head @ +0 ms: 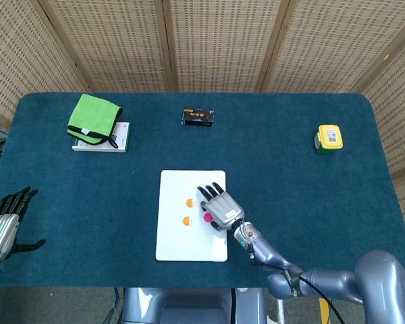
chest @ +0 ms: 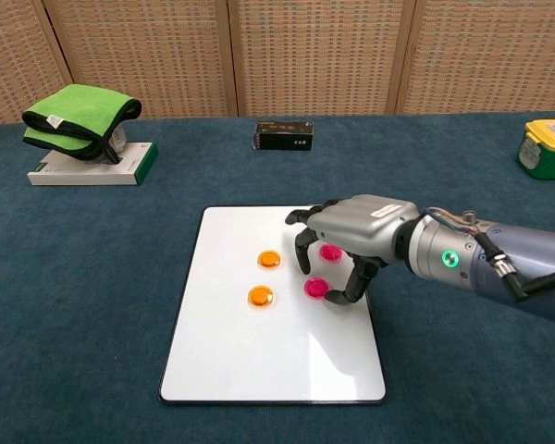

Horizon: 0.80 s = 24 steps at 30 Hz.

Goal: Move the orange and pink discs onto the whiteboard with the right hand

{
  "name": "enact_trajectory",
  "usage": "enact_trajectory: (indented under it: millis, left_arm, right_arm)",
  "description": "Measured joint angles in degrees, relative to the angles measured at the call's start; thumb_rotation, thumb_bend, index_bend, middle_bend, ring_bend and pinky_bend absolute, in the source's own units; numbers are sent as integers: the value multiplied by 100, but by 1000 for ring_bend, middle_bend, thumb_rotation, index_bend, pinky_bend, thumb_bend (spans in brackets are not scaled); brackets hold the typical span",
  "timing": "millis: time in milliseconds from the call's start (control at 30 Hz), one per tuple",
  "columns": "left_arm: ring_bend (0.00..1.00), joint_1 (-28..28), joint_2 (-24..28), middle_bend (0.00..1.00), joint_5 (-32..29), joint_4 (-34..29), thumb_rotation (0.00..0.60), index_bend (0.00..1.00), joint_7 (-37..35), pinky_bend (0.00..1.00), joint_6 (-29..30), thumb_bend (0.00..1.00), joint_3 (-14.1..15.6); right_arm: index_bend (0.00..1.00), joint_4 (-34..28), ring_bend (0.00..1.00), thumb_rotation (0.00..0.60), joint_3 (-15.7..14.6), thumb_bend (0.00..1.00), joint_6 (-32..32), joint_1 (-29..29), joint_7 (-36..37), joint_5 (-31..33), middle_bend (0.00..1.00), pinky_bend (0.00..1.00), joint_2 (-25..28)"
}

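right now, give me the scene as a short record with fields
whiteboard: flat on the table, near centre
orange discs: two, on the board, left of the right hand
pink discs: two, on the board, under the right hand's fingers
right hand: arched over the pink discs, thumb beside the nearer one
left hand: at the table's left edge, holding nothing

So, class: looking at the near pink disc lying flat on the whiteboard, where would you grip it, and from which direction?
Grip the near pink disc by its round edge, coming from above. It lies flat and low on the whiteboard, so only the rim offers opposing faces. The right hand is already above it, fingers arched over; the orange disc leaves a gap beside it.
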Motion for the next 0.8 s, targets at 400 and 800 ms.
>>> enact_trajectory:
  millis: [400, 800]
  left_arm:
    - [0, -9, 5, 0, 18, 0, 600, 0, -43, 0, -10, 3, -2]
    - [0, 28, -37, 0, 253, 94, 600, 0, -177, 0, 163, 3, 11]
  right_arm:
    - [343, -888, 0, 600, 54, 331, 418, -151, 97, -357, 24, 0, 637]
    - [35, -800, 0, 600, -299, 1, 2554, -1491, 1543, -2219, 0, 0, 2016]
